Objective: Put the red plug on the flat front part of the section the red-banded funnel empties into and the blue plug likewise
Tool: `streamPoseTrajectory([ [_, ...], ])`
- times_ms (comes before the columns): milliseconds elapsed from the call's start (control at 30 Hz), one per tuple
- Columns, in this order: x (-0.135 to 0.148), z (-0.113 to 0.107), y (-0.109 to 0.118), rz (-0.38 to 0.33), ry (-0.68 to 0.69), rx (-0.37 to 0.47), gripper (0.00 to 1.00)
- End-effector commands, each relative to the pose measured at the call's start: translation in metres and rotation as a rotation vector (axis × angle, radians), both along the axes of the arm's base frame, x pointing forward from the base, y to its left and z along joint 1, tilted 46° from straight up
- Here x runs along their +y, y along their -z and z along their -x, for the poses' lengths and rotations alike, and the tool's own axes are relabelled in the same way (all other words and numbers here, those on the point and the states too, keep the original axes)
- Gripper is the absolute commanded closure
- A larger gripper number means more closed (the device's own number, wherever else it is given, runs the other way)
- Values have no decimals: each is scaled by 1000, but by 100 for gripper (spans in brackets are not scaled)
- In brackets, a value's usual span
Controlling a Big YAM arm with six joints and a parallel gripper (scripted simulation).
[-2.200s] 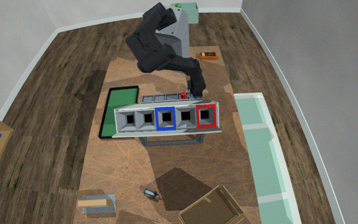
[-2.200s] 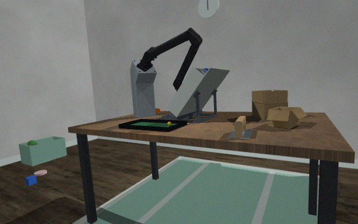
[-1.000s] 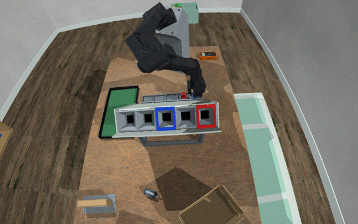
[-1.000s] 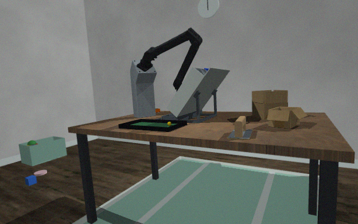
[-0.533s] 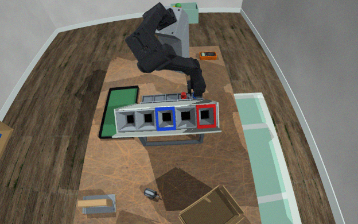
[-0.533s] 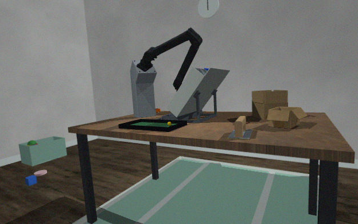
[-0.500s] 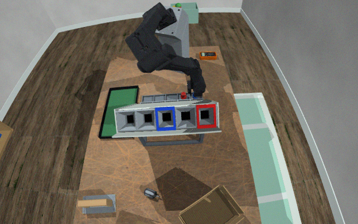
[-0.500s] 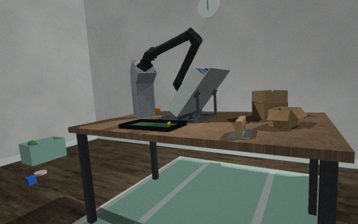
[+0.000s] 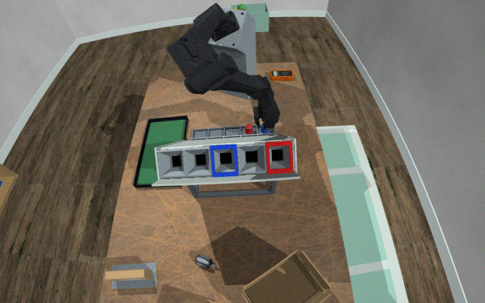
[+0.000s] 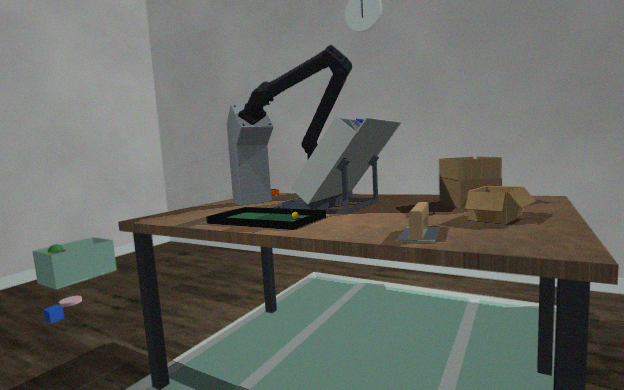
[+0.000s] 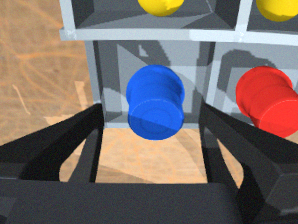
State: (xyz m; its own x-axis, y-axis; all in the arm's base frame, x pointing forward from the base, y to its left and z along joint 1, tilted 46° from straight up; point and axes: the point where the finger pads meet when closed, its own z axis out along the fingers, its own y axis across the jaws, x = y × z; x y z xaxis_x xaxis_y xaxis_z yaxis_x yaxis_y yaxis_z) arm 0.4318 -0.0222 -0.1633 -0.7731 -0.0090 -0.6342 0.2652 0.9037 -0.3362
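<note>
The funnel rack stands on the table with a blue-banded funnel (image 9: 224, 160) in the middle and a red-banded funnel (image 9: 279, 156) at the right end. Behind it lies the row of sections (image 9: 222, 133). In the wrist view the blue plug (image 11: 154, 102) stands on the flat front part of one section, and the red plug (image 11: 266, 99) stands on the neighbouring one. My gripper (image 11: 151, 112) is open, its fingers either side of the blue plug with gaps.
A green marble tray (image 9: 162, 149) lies left of the rack, with one yellow marble (image 10: 294, 215) in it. An orange meter (image 9: 281, 74) lies near the arm's base. Cardboard boxes (image 9: 284, 281), a wood block on a grey plate (image 9: 133, 275) and a small dark tool (image 9: 204, 262) are at the near end.
</note>
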Motion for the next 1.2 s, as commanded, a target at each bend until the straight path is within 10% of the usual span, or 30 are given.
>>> streamPoseTrajectory([
  [0, 1, 15, -3, -5, 7, 17, 41],
  [1167, 16, 31, -23, -3, 0, 15, 41],
])
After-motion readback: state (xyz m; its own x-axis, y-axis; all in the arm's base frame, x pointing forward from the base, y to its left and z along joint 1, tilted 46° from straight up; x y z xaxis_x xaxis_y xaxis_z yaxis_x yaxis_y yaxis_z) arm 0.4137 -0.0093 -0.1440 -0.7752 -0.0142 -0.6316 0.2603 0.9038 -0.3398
